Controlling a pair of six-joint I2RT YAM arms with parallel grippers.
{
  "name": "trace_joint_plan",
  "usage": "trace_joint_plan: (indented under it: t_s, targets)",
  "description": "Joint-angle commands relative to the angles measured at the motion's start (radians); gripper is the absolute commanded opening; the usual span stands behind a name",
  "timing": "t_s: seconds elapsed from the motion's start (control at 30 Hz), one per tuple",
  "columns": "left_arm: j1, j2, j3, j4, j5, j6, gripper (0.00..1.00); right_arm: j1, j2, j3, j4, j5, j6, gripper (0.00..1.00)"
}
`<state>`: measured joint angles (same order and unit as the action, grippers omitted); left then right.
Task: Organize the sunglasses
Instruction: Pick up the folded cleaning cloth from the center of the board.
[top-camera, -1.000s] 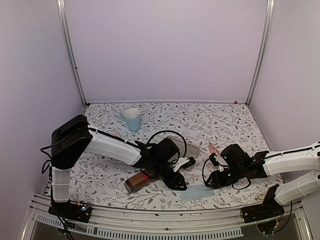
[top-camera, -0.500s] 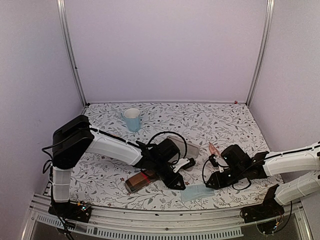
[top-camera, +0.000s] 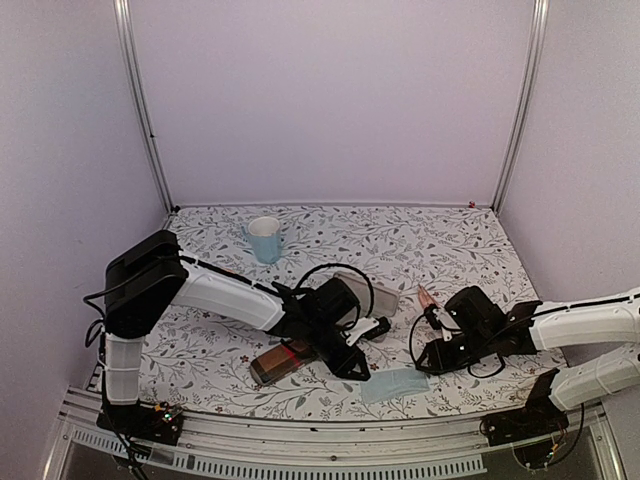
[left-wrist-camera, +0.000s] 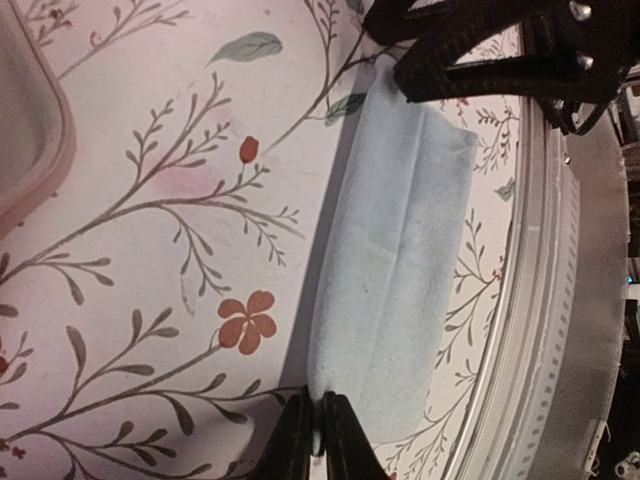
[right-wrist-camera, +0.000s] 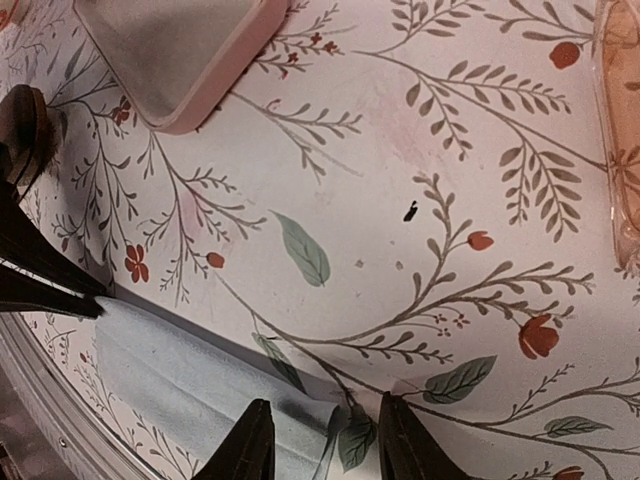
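Note:
A pale pinkish-tan pair of sunglasses (top-camera: 428, 298) lies on the table behind my right arm, and its edge shows in the right wrist view (right-wrist-camera: 620, 130). I cannot make out the black wire-frame pair. A light blue cloth (top-camera: 395, 385) lies folded near the front edge. My left gripper (left-wrist-camera: 320, 440) is shut on the cloth's left end (left-wrist-camera: 400, 270). My right gripper (right-wrist-camera: 322, 450) is open, its fingers on either side of the cloth's right corner (right-wrist-camera: 190, 390). In the top view the left gripper (top-camera: 357, 370) and right gripper (top-camera: 424, 365) sit at the cloth's two ends.
A brown red-banded case (top-camera: 283, 360) lies left of my left gripper. A pink case (top-camera: 372, 297) lies behind it and shows in the right wrist view (right-wrist-camera: 180, 50). A blue cup (top-camera: 265, 240) stands at the back left. The metal front rail (left-wrist-camera: 570, 300) runs beside the cloth.
My right arm has shifted slightly to the right by the cloth's corner. My left arm has barely moved and still grips the cloth.

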<state>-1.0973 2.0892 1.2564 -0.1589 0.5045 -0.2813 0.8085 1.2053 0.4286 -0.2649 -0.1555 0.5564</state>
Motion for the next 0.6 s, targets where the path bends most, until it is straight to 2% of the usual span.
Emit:
trace_joint_plan:
  t_s: [0.0, 0.3, 0.57]
  targets:
    - [0.003, 0.016, -0.006, -0.045, -0.030, 0.007, 0.11, -0.019, 0.005, 0.028, -0.021, 0.027, -0.003, 0.37]
    - [0.004, 0.016, -0.010, -0.042, -0.031, 0.006, 0.11, -0.026, 0.046, 0.011, 0.025, -0.039, -0.019, 0.31]
    - [0.003, 0.011, -0.018, -0.036, -0.026, 0.002, 0.07, -0.026, 0.051, 0.002, 0.050, -0.087, -0.028, 0.22]
